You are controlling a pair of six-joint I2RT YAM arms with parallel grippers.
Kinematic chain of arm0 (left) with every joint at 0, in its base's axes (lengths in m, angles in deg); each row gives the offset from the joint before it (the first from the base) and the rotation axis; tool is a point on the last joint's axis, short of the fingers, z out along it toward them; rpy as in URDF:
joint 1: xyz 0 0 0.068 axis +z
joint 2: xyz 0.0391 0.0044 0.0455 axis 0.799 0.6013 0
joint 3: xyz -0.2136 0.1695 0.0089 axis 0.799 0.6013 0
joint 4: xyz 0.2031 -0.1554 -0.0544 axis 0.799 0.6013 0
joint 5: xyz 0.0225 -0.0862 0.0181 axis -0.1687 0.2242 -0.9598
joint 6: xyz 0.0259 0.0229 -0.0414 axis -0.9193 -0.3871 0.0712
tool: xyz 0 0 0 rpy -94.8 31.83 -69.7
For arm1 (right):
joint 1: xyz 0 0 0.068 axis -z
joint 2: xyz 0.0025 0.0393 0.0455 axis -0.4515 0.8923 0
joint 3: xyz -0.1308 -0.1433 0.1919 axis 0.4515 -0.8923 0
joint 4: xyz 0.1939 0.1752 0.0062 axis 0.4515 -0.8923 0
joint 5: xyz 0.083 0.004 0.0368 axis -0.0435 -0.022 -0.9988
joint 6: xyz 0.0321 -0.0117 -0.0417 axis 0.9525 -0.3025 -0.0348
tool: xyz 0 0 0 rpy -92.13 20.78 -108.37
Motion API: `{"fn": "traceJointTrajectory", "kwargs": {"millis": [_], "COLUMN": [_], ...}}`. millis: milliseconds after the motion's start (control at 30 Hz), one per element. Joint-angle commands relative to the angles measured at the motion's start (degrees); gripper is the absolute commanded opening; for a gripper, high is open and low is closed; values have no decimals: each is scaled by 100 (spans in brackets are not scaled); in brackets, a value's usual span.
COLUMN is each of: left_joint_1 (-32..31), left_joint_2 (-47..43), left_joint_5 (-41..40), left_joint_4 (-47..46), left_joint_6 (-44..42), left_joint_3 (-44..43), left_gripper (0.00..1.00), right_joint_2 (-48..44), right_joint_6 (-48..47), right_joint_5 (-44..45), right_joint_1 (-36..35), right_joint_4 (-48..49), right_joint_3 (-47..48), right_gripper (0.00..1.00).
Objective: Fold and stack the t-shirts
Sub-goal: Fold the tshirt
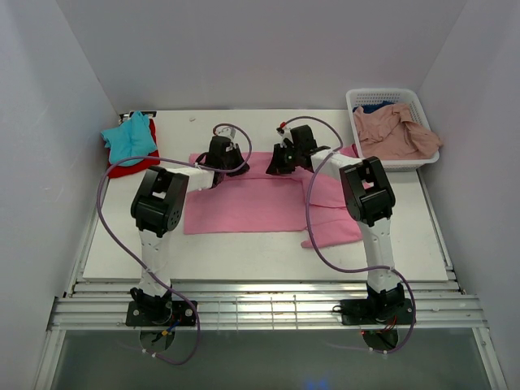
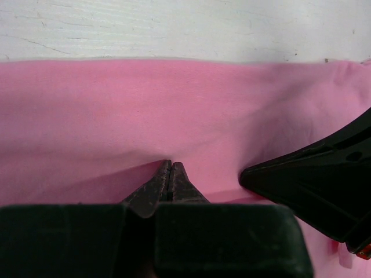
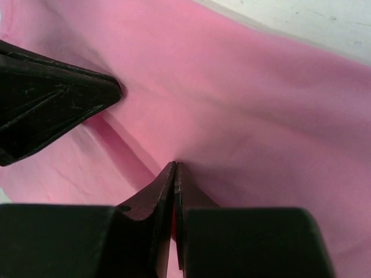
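Note:
The bright pink t-shirt [image 1: 252,207] lies spread across the middle of the table, its far edge near both grippers. My left gripper [image 1: 230,165] is shut, pinching the pink cloth [image 2: 174,104] at its fingertips [image 2: 171,164]. My right gripper [image 1: 275,165] is close beside it, shut on the same cloth [image 3: 243,104], with pink showing between its fingers [image 3: 175,165]. Each wrist view shows the other gripper's black finger at its edge. A teal t-shirt [image 1: 130,136] lies on a red one [image 1: 128,169] at the back left.
A white lattice basket [image 1: 422,104] at the back right holds a dusty salmon-pink shirt [image 1: 396,134] and a dark blue one [image 1: 375,106]. White walls close in the table on three sides. One pink sleeve [image 1: 333,231] reaches toward the front right.

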Motion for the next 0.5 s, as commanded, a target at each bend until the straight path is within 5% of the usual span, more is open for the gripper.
{"fn": "traceJointTrajectory", "kwargs": {"millis": [0,467], "left_joint_1": [-24,-23], "left_joint_2": [-9,-53], "left_joint_5": [54,10], "left_joint_4": [-99,-73], "left_joint_6": [39,13], "left_joint_3": [-104,-8], "left_gripper": [0,0], "right_joint_2": [-204,-872], "right_joint_6": [17,-114], "right_joint_5": [-137,30], "right_joint_1": [-80,-344], "right_joint_4": [217,533], "right_joint_3": [-319,-1454], "right_gripper": [8,8]}}
